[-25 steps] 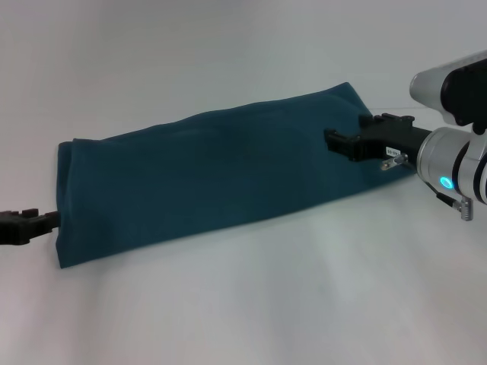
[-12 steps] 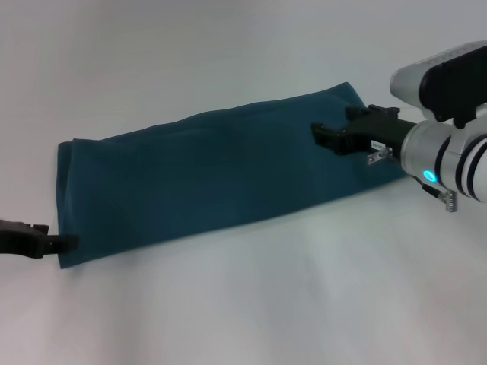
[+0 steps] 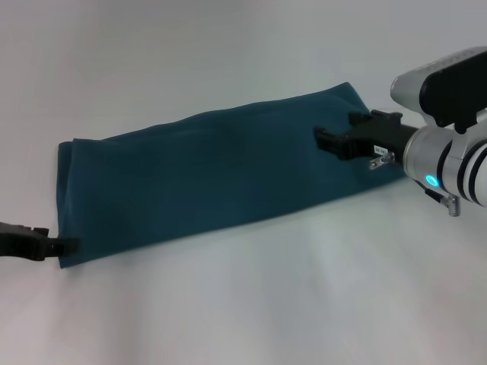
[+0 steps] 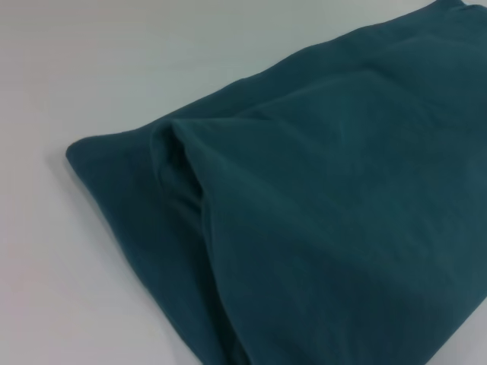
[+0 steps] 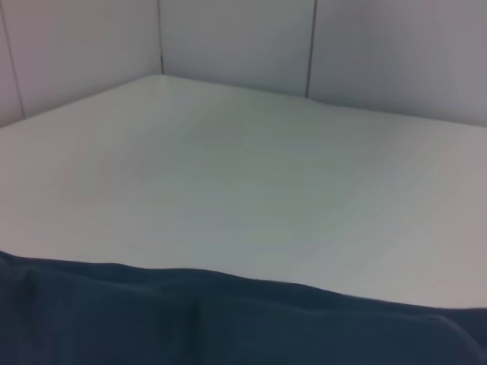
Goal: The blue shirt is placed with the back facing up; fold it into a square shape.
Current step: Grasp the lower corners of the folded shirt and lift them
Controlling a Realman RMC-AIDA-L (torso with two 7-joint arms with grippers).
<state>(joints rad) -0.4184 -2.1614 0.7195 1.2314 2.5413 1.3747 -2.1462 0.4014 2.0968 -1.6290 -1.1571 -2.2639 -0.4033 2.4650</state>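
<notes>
Head view: left pincer over blue shirt's left edge near the corner; right pincer [image 3: 335,141] over opposite end; grip states indiscernible.

The blue shirt [image 3: 205,179] is soft matt cloth lying on a smooth, matt white table [image 3: 251,304].
</notes>
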